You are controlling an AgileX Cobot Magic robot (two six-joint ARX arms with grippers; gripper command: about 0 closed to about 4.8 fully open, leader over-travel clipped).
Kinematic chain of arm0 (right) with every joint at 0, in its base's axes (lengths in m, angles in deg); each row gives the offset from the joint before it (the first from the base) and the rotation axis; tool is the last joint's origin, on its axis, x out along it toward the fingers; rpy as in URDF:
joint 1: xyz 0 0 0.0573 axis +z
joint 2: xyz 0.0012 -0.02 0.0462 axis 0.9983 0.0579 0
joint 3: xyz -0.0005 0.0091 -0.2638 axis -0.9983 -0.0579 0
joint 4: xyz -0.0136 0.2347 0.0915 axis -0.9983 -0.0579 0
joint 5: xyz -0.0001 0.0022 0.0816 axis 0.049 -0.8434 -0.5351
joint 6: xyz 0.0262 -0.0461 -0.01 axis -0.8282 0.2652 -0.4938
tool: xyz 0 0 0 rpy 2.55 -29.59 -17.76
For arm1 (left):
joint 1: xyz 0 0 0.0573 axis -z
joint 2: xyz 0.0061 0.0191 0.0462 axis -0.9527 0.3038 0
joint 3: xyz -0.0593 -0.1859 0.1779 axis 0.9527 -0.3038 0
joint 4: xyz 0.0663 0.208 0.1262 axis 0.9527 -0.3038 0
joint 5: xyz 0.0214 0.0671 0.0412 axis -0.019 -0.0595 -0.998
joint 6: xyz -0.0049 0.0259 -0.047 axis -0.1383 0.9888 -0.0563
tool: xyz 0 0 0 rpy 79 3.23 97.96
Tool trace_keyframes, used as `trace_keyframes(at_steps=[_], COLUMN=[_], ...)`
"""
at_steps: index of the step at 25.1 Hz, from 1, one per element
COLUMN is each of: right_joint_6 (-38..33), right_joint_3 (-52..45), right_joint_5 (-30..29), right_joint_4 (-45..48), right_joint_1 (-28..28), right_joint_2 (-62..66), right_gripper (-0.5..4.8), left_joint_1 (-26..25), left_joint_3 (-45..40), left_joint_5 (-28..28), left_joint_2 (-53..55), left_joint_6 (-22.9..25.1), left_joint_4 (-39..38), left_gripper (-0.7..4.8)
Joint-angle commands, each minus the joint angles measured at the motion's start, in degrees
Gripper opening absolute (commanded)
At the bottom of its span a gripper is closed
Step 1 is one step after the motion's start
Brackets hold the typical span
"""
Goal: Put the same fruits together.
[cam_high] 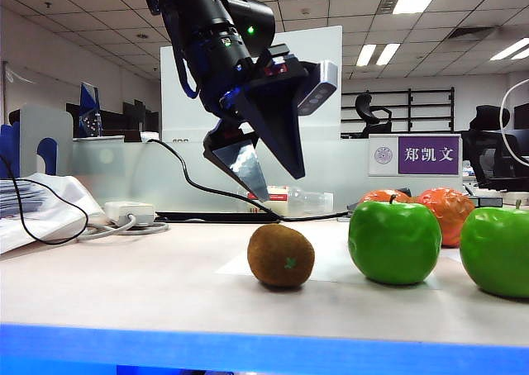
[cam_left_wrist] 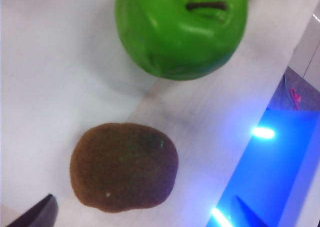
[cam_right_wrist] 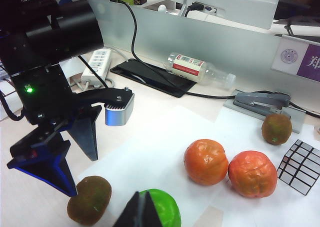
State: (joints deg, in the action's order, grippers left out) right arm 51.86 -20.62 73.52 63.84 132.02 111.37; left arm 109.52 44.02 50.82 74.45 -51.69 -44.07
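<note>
- An office: ceiling lights, a frosted divider, and a pale counter (cam_high: 124, 284) carrying the fruit.
- The left gripper (cam_high: 260, 173) hangs over the near kiwi (cam_high: 281, 256), jaws wide apart and empty, tips just above it without touching.
- The right gripper (cam_right_wrist: 140, 212) shows only as dark, meeting tips at the edge of its wrist view; apparently together, holding nothing visible, hovering over a green apple (cam_right_wrist: 162, 207).
- Two green apples sit side by side, the near one (cam_high: 394, 242) just beside the kiwi, the other (cam_high: 496, 251) next to it.
- Two orange fruits (cam_right_wrist: 206, 161) (cam_right_wrist: 252, 173) touch each other behind the apples; both pairs look sorted.
- The second kiwi (cam_right_wrist: 276, 128) lies well apart, by a stapler (cam_right_wrist: 260, 103) and near a puzzle cube (cam_right_wrist: 298, 166).
- Judgement: the step in hand is picking the near kiwi. Centre the jaws across its short side, descend straight, close gently on the fuzzy skin, and lift clear of the apple before carrying it to its twin.
</note>
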Motion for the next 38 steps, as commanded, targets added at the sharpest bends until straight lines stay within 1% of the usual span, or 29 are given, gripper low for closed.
trace_keyframes(at_steps=[1, 5, 8, 12, 16, 23, 31, 35, 38], right_joint_6=[0.8, 1.5, 1.6, 2.6, 2.8, 3.1, 3.2, 3.2, 3.2], right_joint_3=[0.4, 0.4, 0.4, 0.4, 0.4, 0.4, 0.4, 0.4, 0.4], right_joint_5=[-0.1, 0.0, 0.0, 0.0, 0.0, 0.0, 0.0, 0.0, 0.0], right_joint_4=[0.5, 0.6, 0.6, 0.6, 0.6, 0.6, 0.5, 0.0, -0.3], right_joint_1=[0.1, 0.1, 0.0, 0.0, 0.0, 0.0, 0.0, 0.0, 0.0], right_joint_2=[0.0, -0.1, -0.1, -0.1, -0.1, -0.1, -0.1, -0.2, -0.2], right_gripper=[-0.06, -0.06, -0.06, -0.06, -0.06, -0.06, -0.06, -0.06, -0.06], left_joint_1=[0.8, 2.2, 3.2, 3.6, 3.6, 4.2, 4.5, 4.5, 4.5], left_joint_3=[0.1, -0.1, -0.9, -2.4, -4.6, -8.1, -8.5, -8.6, -9.4], left_joint_5=[0.1, -0.2, -2.1, -5.0, -7.3, -7.6, -7.4, -7.2, -7.3], left_joint_2=[0.4, 1.2, 1.4, 1.4, 1.4, 1.4, 1.4, 1.4, 1.4], left_joint_6=[-1.1, -0.9, -1.2, -2.7, -5.3, -6.5, -8.6, -8.6, -7.7], left_joint_4=[-1.2, -3.2, -3.2, -2.8, -1.0, 2.0, 6.2, 5.8, 4.6], left_gripper=[4.79, 4.79, 4.79, 4.79, 4.79, 4.79, 4.79, 4.79, 4.79])
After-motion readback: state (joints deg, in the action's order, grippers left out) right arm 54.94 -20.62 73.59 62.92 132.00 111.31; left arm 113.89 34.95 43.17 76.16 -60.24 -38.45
